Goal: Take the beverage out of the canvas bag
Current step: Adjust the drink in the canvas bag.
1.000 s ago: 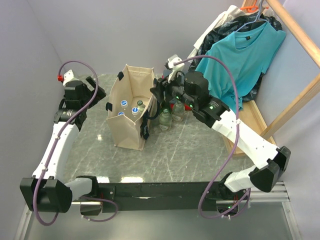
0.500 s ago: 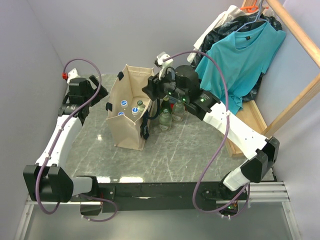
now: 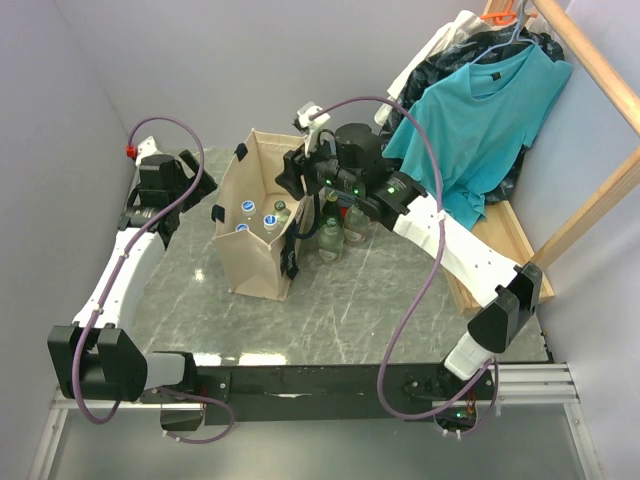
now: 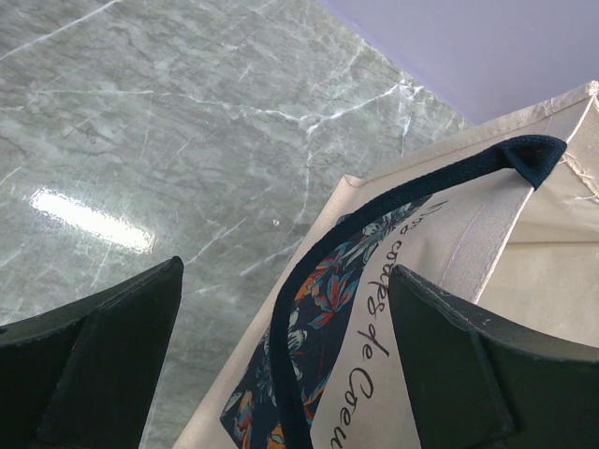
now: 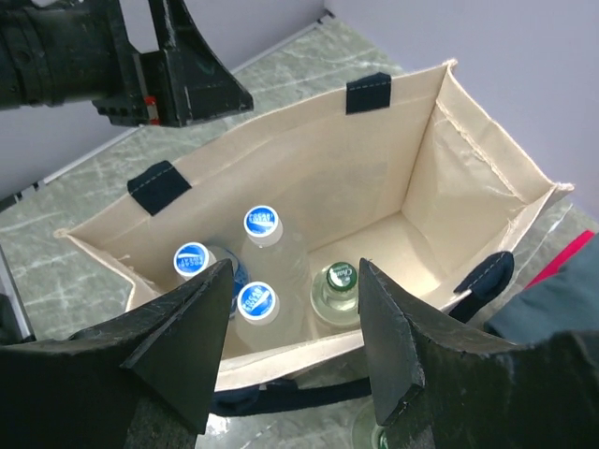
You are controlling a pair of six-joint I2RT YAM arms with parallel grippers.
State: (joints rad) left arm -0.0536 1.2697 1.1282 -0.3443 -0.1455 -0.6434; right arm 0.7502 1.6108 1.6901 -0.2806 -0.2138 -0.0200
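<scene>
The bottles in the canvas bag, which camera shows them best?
The right wrist view: it looks down at a slant into the open canvas bag, showing three blue-capped bottles and one green-capped bottle. The top external view shows them only tiny; the left wrist view shows just the bag's outside and strap.
</scene>
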